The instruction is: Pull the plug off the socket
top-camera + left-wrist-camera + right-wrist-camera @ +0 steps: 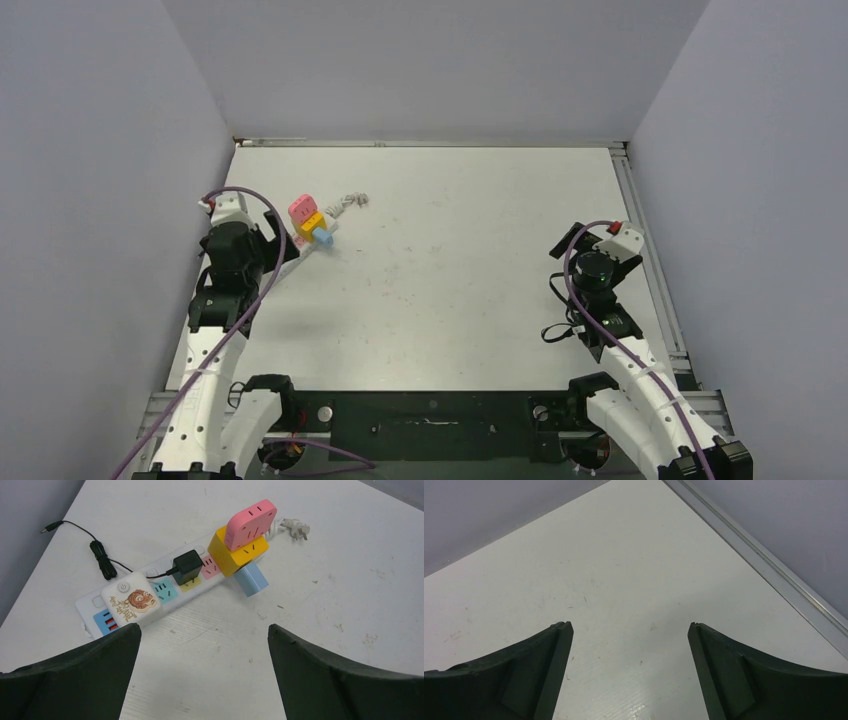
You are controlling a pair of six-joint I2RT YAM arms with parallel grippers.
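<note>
Currently the black plug point(187, 566) sits mid-row in the socket point(165, 591); left gripper point(204, 630) hovers just short of the socket, jaws wide and empty, right gripper point(630, 625) far from the socket, also wide. Plug looks small, rigid, smooth: pinch its flat sides, pull straight out; light socket may lift along.

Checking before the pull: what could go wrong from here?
1. The strip lies loose on the table. The right gripper hangs open on the far side, so pulling the black plug may lift the whole strip.
2. The plug sits between the tiger cube and the yellow cube. The open left gripper could catch either.
3. The plug's thin cable lies bundled beside the strip and may snag.
</note>
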